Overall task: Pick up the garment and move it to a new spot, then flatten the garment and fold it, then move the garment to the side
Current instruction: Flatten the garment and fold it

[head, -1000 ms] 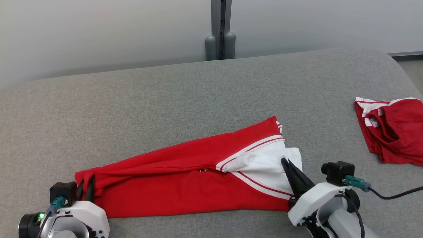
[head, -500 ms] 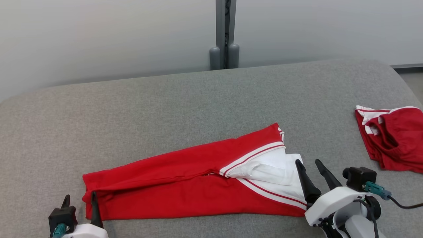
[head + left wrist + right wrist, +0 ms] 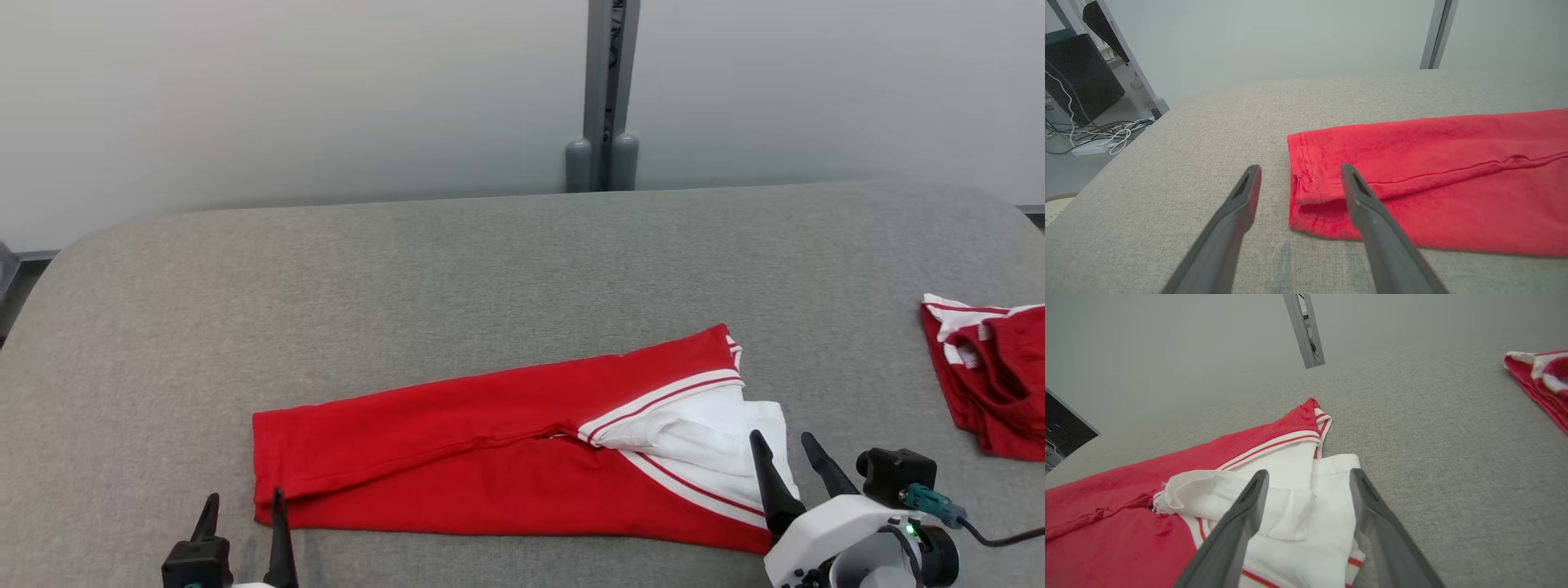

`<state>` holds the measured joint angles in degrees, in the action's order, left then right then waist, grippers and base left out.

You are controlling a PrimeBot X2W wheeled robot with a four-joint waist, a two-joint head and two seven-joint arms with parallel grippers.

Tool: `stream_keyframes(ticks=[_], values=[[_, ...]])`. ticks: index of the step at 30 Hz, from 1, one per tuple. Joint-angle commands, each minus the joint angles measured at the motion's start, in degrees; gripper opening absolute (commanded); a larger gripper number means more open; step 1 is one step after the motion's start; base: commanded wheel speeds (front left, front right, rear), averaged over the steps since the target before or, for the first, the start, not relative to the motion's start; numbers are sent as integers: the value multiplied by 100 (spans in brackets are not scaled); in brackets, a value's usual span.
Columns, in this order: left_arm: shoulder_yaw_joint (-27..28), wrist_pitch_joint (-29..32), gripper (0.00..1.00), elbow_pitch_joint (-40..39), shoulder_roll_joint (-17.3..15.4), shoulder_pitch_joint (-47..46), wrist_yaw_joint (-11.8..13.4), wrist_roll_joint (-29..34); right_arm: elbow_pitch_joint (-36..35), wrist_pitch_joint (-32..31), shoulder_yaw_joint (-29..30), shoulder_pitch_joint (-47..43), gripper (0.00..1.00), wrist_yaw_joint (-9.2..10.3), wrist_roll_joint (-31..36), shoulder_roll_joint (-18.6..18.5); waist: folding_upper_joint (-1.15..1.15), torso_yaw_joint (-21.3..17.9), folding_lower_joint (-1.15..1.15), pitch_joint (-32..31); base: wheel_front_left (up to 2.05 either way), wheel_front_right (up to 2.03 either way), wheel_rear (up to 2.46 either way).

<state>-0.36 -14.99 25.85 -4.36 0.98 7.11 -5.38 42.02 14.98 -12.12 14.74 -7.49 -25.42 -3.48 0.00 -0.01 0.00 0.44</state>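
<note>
The garment [image 3: 490, 457] is red with a white, red-striped right end, folded into a long band lying flat on the grey padded table [image 3: 408, 278]. My left gripper [image 3: 243, 504] is open at the garment's lower left corner; in the left wrist view its jaws [image 3: 1300, 177] straddle the red hem [image 3: 1306, 179] with nothing held. My right gripper [image 3: 788, 447] is open just above the white end; in the right wrist view its fingers [image 3: 1308, 477] hover over the white cloth [image 3: 1314, 506] without pinching it.
A second red and white garment [image 3: 992, 371] lies crumpled at the table's right edge. A grey post [image 3: 606, 90] stands behind the table against a pale wall. Cables and a dark box [image 3: 1077, 77] sit on the floor past the left end.
Both grippers went from shut on the garment's ends to open and drew back toward me. The head camera shifted, so the whole scene sits lower and further right.
</note>
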Motion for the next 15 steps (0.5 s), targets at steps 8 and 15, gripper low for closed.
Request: stream_keyframes(ticks=[8,15], values=[[-49,-26,100,35,69,-164,-153,110,743,12,228,508,100,0,254,30,0,389,0,230,0,0,0],[-35,-26,100,35,107,-306,-233,126,1517,-402,299,964,100,0,195,41,0,565,0,440,0,0,0]])
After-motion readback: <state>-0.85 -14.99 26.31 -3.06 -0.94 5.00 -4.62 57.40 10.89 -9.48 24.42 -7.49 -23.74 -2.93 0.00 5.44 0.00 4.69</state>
